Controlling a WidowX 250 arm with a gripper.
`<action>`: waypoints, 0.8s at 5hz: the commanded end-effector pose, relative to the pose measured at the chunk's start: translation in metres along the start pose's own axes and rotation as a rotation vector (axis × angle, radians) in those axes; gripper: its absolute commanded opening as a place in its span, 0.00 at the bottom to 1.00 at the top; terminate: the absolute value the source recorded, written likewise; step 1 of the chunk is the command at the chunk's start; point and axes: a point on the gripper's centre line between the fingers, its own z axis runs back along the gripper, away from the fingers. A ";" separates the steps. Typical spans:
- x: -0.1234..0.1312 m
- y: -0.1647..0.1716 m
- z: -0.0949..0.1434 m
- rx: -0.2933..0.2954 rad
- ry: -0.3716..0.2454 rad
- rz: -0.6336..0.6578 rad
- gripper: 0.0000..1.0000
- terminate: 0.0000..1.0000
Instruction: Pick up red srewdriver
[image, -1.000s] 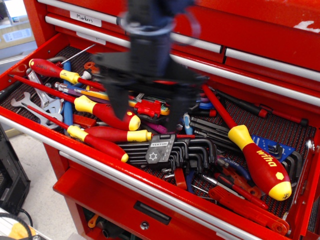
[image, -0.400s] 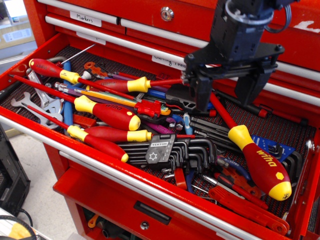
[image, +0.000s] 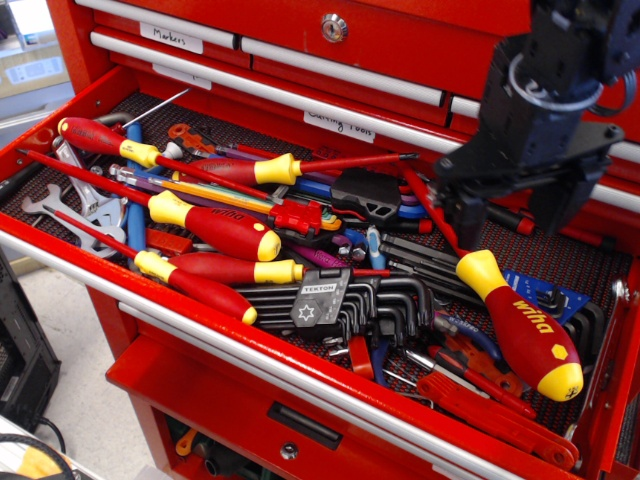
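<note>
The red screwdriver (image: 520, 325) lies at the right of the open drawer (image: 300, 355). It has a fat red handle with yellow "wiha" lettering, a yellow end cap and collar, and a long red shaft running up-left. My gripper (image: 512, 215) hangs open above the shaft's upper part, its two black fingers (image: 468, 222) spread apart with nothing between them. The shaft's far end shows left of the gripper body.
Several slimmer red-and-yellow screwdrivers (image: 215, 232) lie at the drawer's left and middle. A Tekton hex key set (image: 325, 297) sits in the centre, wrenches (image: 75, 200) at far left, red pliers (image: 490, 400) at the front right. Closed red drawers (image: 330, 60) rise behind.
My gripper has swept from over the drawer's middle to the right, and now sits over the big screwdriver's shaft. It stays open. The tools have not moved.
</note>
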 end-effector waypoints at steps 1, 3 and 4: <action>0.005 -0.027 -0.018 -0.074 0.016 0.027 1.00 0.00; 0.010 -0.019 -0.047 -0.018 0.075 0.003 1.00 0.00; 0.010 -0.013 -0.059 -0.013 0.106 -0.007 1.00 0.00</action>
